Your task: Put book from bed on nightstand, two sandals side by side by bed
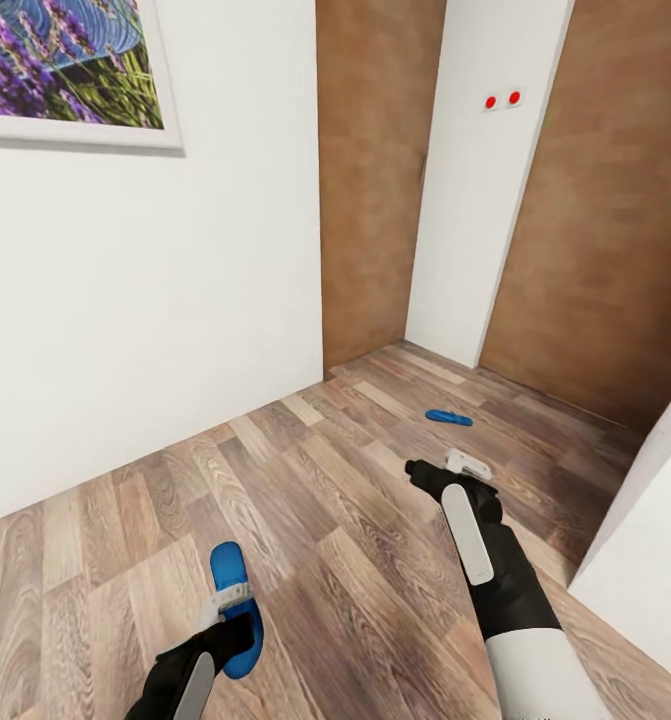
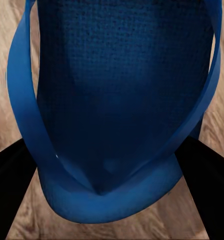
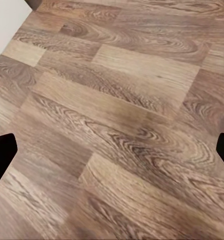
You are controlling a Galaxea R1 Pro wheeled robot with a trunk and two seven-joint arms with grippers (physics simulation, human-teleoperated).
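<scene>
The left end effector [image 1: 225,612] is pinching one blue sandal [image 1: 236,600] above the wood-plank floor [image 1: 355,560], while the second sandal [image 1: 448,417] is lying crosswise ahead, nearer the spread, empty right end effector [image 1: 437,470].

My left arm reaches down low at my near left, its black forearm angled forward, and my left hand [image 1: 233,612] is closed around a blue sandal [image 1: 233,590]; in the left wrist view the dark fingers [image 2: 11,185] sit on either side of the sole. My right arm stretches further forward, white upper section giving way to a black forearm with a pale strip along its top. My right hand [image 1: 445,468] hangs above the floor, fingers spread wide with nothing between them.
</scene>
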